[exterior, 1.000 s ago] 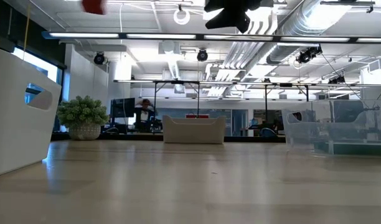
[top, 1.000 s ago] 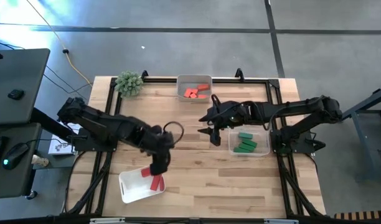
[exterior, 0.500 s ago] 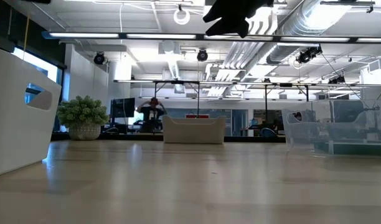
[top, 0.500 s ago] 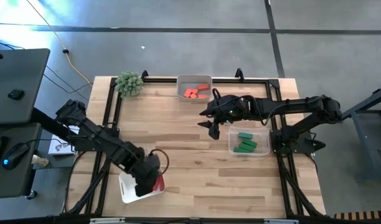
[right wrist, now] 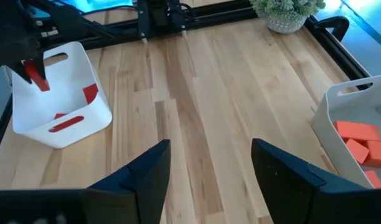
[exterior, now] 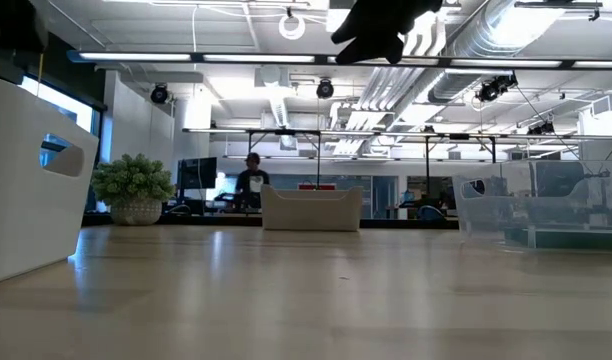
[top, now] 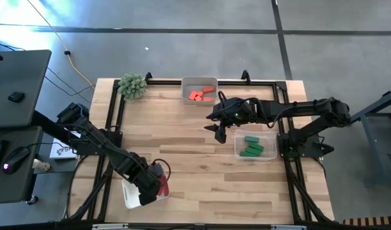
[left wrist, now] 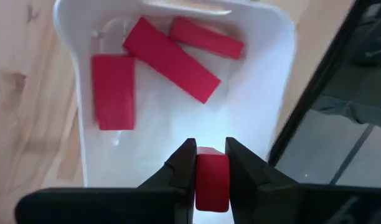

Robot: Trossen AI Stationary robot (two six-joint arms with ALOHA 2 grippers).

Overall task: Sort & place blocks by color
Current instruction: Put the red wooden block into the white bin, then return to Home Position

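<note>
L pincer: my left gripper (left wrist: pixel 210 163) is clenched on a small red rectangular block (left wrist: pixel 212 180), matte w/ rounded corners; I hold it just above the open mouth of the white plastic tray (left wrist: pixel 265 93), at the table's front-left per high view.
White tray: smooth, glossy moulded plastic, rounded corners, slot handle in its wall (right wrist: pixel 67 124). Holds 3 more red blocks (left wrist: pixel 170 59), flat-faced: 1 long, lying diagonally, 2 shorter, all on the tray floor.
R pincer: my right gripper (right wrist: pixel 206 163) hangs w/ fingers spread wide, nothing between them, above the table mid-right, near the clear tray.
Clear tray: see-through plastic bin (top: pixel 269 153), right side of table, w/ green rectangular blocks (top: pixel 251 146) inside.
Grey-white tray: pale plastic bin (top: pixel 185 89) at the table's far edge, centre; orange-coral blocks (top: pixel 199 94) inside, boxy, matte.
Table: light wood planks (top: pixel 195 166), visible grain & seams, black metal frame round it.
Plant: spiky green ball in a pale pot (top: pixel 132 85), far-left corner.
Bkgd: a person (exterior: pixel 251 178) far off in the room, low view.
Writing: none I can read.
</note>
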